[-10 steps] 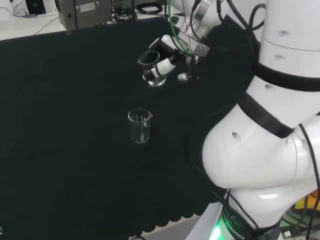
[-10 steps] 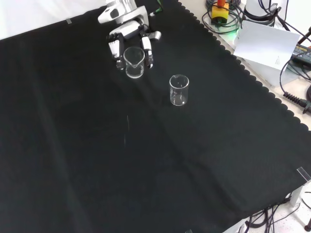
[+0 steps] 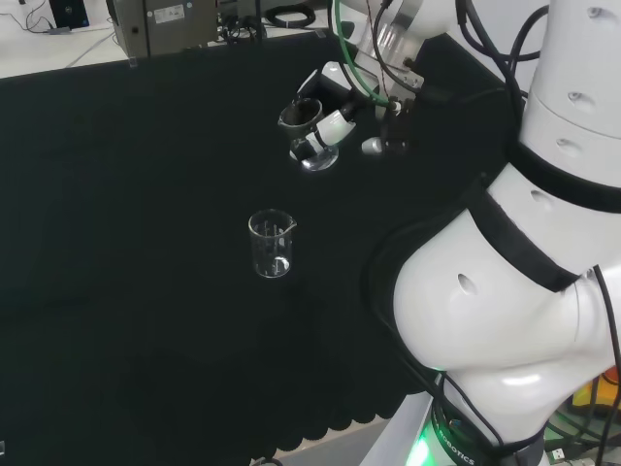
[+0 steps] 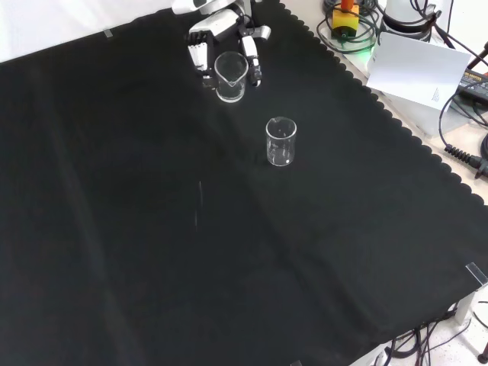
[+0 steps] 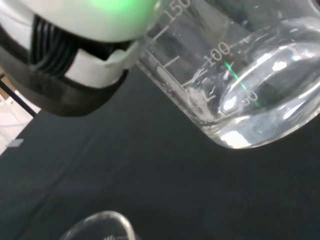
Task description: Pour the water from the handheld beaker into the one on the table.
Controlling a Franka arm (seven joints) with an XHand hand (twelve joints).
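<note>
My hand (image 3: 335, 109) is curled round a clear glass beaker (image 3: 312, 146) and holds it above the black cloth. The front view has this held beaker (image 4: 230, 76) near the top, fingers (image 4: 252, 67) wrapped on both sides, its mouth upward. Close up in the wrist view, the held beaker (image 5: 240, 85) has printed marks and a little water at its base, with a finger (image 5: 75, 60) beside it. A second clear beaker (image 3: 271, 244) stands upright on the cloth, apart from the hand; the front view places this beaker (image 4: 280, 141) lower and to the right. Its rim (image 5: 97, 227) shows in the wrist view.
Grey equipment (image 3: 175, 19) stands beyond the cloth's far edge in the head view. Cables, a yellow object (image 4: 345, 17) and a white sheet (image 4: 415, 65) lie off the cloth at the front view's right. The arm's white links (image 3: 514, 291) rise at the head view's right.
The hand with its beaker has moved right in the head view, and up and right in the front view. The standing beaker has stayed in place.
</note>
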